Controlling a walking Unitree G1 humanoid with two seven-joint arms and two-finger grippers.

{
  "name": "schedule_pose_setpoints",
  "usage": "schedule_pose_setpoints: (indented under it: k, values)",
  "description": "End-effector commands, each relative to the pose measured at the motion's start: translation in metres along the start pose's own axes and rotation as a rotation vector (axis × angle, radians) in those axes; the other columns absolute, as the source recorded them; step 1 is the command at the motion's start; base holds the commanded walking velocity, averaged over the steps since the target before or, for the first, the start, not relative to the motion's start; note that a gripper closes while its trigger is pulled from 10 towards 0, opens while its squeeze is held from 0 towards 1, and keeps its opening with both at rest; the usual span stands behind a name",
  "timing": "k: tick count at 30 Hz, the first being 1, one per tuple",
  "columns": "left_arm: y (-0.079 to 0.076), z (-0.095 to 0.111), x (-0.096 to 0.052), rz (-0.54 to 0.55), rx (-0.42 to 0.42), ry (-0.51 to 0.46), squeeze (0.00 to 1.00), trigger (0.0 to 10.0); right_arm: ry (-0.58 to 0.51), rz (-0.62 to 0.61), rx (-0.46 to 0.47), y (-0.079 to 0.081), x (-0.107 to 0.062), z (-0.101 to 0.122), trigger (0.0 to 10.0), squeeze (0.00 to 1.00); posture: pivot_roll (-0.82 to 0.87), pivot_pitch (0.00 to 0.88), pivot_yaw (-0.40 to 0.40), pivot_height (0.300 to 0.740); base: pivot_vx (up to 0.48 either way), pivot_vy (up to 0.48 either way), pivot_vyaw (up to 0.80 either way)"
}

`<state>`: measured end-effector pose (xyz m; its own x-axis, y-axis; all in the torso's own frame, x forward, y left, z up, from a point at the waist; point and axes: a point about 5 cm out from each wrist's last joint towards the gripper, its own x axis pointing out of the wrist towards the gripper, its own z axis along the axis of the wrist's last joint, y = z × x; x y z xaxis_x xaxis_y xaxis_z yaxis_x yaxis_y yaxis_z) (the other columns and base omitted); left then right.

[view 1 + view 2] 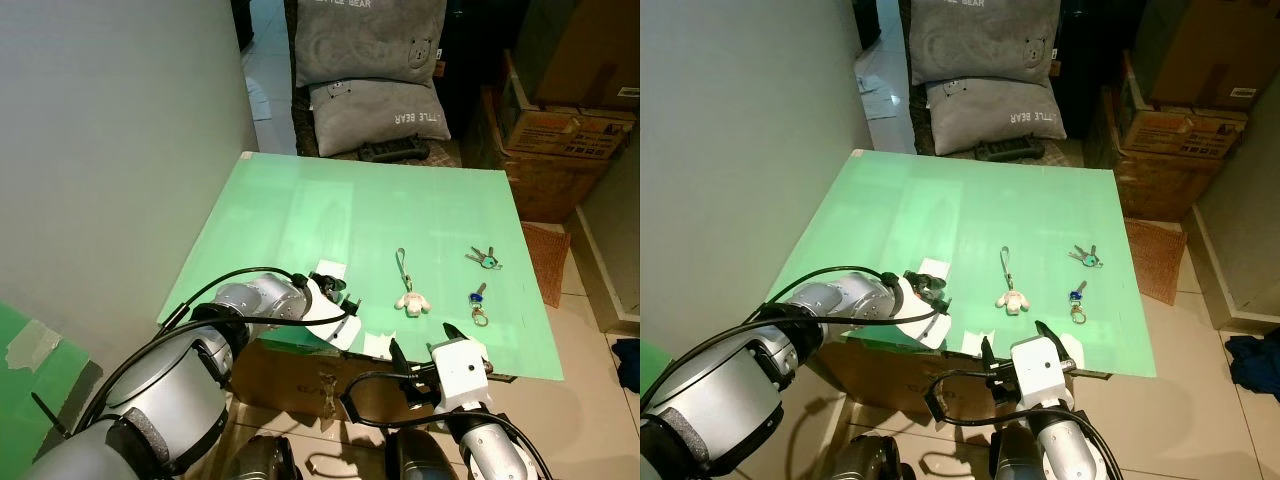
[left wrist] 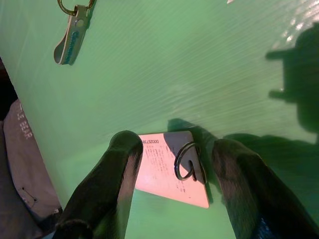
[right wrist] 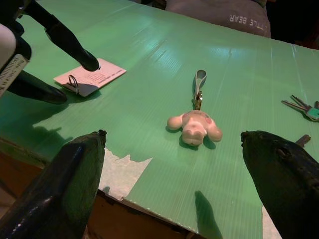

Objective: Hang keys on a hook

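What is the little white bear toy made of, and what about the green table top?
The bear keychain looks like soft rubber or smooth plastic: rounded, matte cream with pinkish patches, though plush can't be ruled out. Its loop seems a grey-green fabric or rubbery strap on a small metal clasp. The table top looks like corrugated plastic sheet: fine parallel ribs, slightly glossy.

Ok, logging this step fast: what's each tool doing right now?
Left tool: open, fingers either side of the white card with the wire hook, holding nothing.
Right tool: open, empty, at the table's near edge, facing the bear keychain.
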<state>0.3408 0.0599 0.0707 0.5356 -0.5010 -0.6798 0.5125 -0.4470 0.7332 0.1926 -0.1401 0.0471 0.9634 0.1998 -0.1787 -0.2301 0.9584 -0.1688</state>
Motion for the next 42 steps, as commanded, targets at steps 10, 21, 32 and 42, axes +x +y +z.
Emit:
schedule_pose_setpoints:
  k: [10,21,32,42]
  values:
    - [0.0032,0.0017,0.003,-0.016,-0.1,0.028,0.0,4.1,0.005,0.005,0.009,0.0041,-0.0017,-0.0031,10.0,0.0,-0.2,0.101,0.101,0.682,0.0,0.0,0.0]
    - [0.0008,-0.0025,0.0039,-0.035,-0.169,0.084,0.0,3.5,0.008,0.006,0.009,0.0044,-0.0026,-0.0035,10.0,0.0,-0.2,0.102,0.1,0.682,0.0,0.0,0.0]
    - [-0.0031,-0.0033,0.0044,-0.058,-0.178,0.101,0.0,2.5,0.013,0.009,0.01,0.0051,-0.0037,-0.0042,10.0,0.0,-0.2,0.106,0.1,0.682,0.0,0.0,0.0]
    - [-0.0034,-0.0047,0.003,-0.057,-0.194,0.088,0.0,0.0,0.014,0.006,0.007,0.004,-0.0035,-0.0044,10.0,0.0,-0.2,0.102,0.099,0.682,0.0,0.0,0.0]
